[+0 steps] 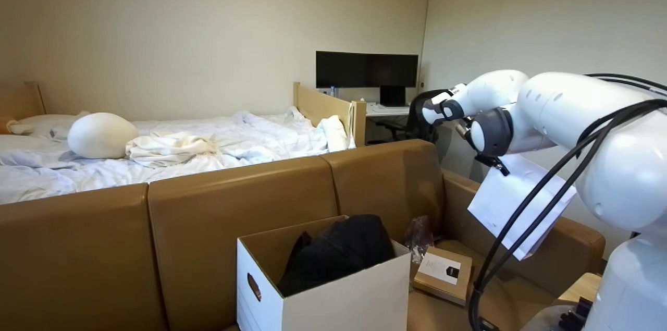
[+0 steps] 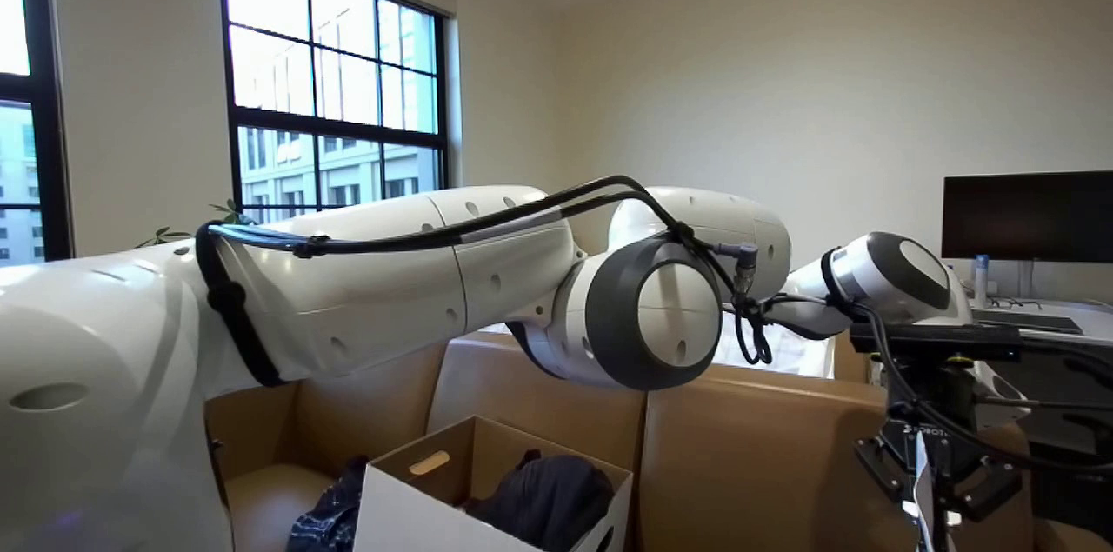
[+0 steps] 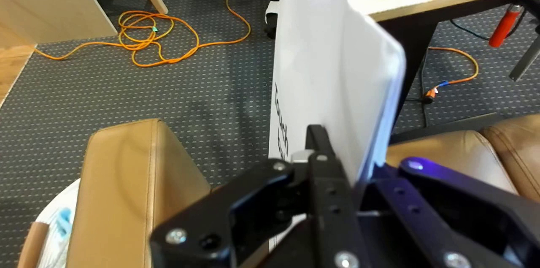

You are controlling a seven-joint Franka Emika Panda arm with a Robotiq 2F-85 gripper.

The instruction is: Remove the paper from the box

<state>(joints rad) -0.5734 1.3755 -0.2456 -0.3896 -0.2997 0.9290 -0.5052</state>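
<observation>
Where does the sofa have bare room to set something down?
Bare seat lies between the tan package and the armrest; more shows beside the patterned cloth, away from the white box. It's crowded inside the box, with black cloth, and beside the package, where clear wrapping lies.

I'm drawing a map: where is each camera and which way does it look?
An exterior view: outside the robot, looking over sofa to bed; arm and gripper show.
An exterior view: outside, facing window and sofa; arm, up close, and gripper show.
Wrist view: on the wrist, looking down at paper and carpet; gripper shows.
Both exterior views share the box and monitor.
</observation>
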